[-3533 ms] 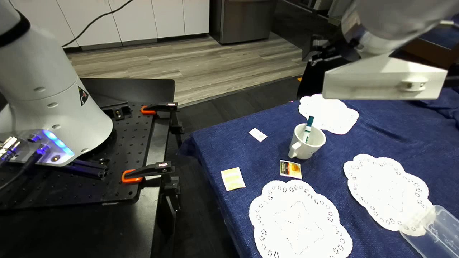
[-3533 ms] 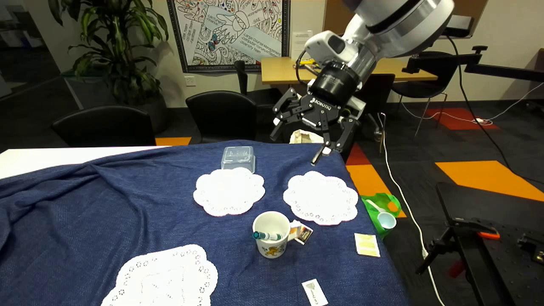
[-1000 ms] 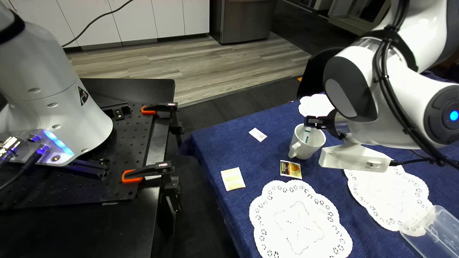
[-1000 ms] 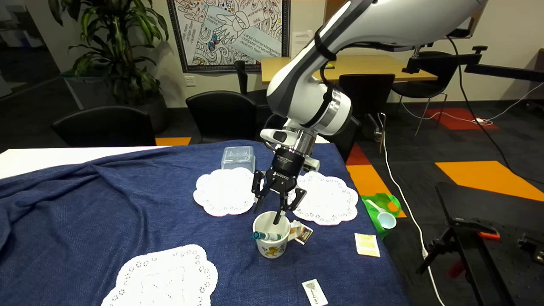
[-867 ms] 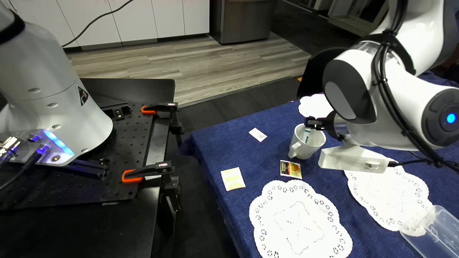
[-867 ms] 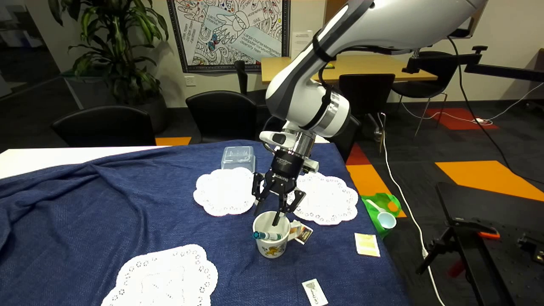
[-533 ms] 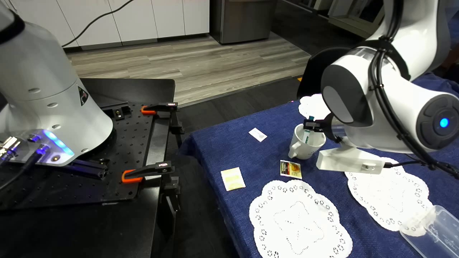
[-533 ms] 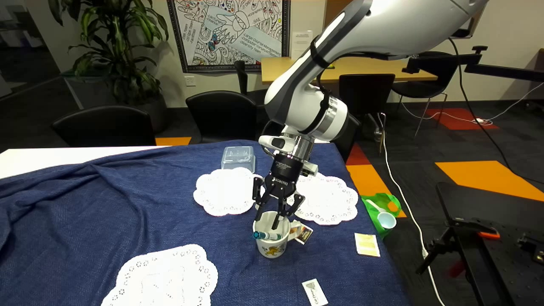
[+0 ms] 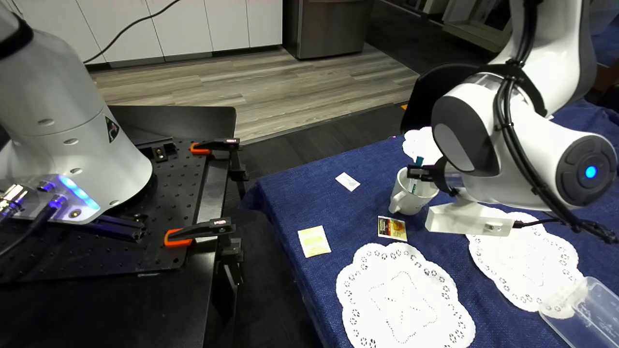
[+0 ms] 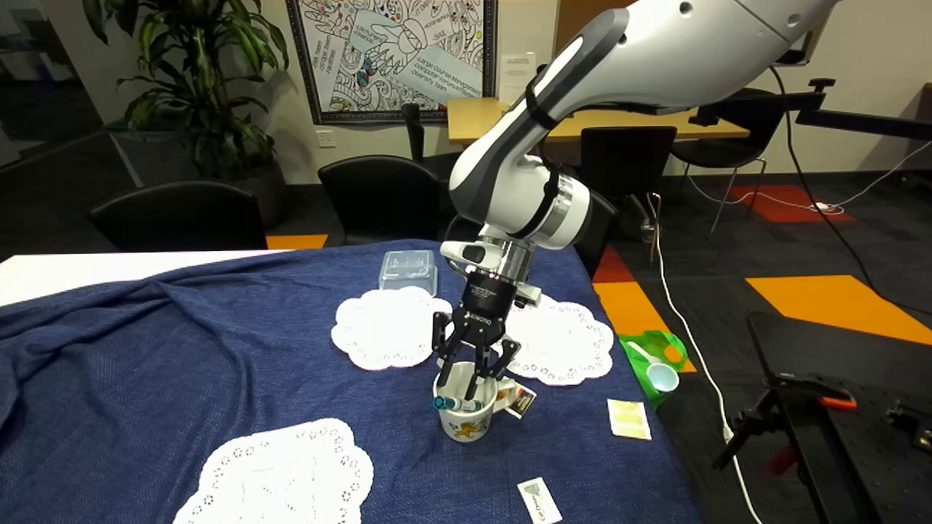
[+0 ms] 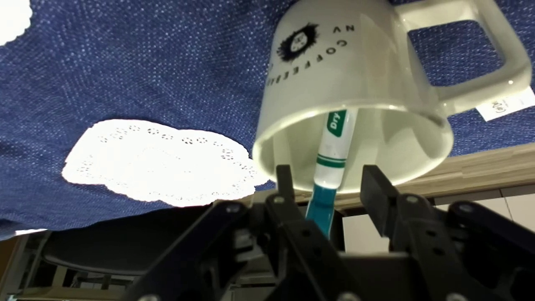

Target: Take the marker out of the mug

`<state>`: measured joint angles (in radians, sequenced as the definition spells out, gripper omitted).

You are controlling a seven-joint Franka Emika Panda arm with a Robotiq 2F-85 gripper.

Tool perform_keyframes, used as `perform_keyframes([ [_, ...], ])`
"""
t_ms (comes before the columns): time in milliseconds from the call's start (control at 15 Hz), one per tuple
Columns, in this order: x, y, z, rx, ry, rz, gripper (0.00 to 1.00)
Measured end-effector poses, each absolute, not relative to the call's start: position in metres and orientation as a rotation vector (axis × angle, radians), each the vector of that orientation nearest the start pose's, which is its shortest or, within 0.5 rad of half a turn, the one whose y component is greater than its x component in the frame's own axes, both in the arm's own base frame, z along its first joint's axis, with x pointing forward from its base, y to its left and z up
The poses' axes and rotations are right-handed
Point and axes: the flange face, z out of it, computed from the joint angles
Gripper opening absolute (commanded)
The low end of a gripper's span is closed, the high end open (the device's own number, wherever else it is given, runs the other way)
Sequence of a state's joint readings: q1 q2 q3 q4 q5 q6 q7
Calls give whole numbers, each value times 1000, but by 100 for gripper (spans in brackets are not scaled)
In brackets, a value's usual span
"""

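The cream mug [image 11: 326, 79] stands on the blue cloth and shows in both exterior views. Leaning inside it is the marker [image 11: 333, 154], its white barrel in the mug and its teal cap above the rim. My gripper [image 11: 327, 173] is open over the mug's mouth, one finger on each side of the marker. In the wrist view gaps show between the marker and both fingers, and part of the cap is hidden behind a finger link. In an exterior view the gripper [image 10: 456, 388] points down into the mug, just behind the marker's cap [image 10: 441, 402].
White doilies [image 10: 393, 327] lie around the mug. Small packets [image 9: 392, 228] rest near its handle side, with a yellow one [image 9: 314, 240] by the cloth's edge. A clear plastic container [image 10: 408, 273] sits farther off. The mug's handle [image 11: 487, 90] sticks out beside the gripper.
Over the last second my gripper has lowered slightly toward the mug and its fingers have drawn somewhat closer together. Earlier it hung well away from the mug. Mug and marker have not moved.
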<state>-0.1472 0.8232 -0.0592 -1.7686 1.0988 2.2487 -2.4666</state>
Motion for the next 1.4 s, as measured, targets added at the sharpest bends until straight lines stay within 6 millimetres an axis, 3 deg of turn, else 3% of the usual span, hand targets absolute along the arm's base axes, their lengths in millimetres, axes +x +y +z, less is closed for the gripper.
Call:
perform_keyframes([
  [467,621,-98,74,-1967,-1699,-769,40],
  [667,624,-94,73,-1962,-1696,-760,30],
  [800,626,-93,73,-1957,-1696,-760,29],
  [933,627,-91,72,-1953,-1687,-759,11],
  [1067,627,-89,70,-1949,-1683,-759,0],
  [1133,627,-88,69,-1947,-1682,-759,5],
  [1400,626,-91,69,-1951,-1676,-763,5],
])
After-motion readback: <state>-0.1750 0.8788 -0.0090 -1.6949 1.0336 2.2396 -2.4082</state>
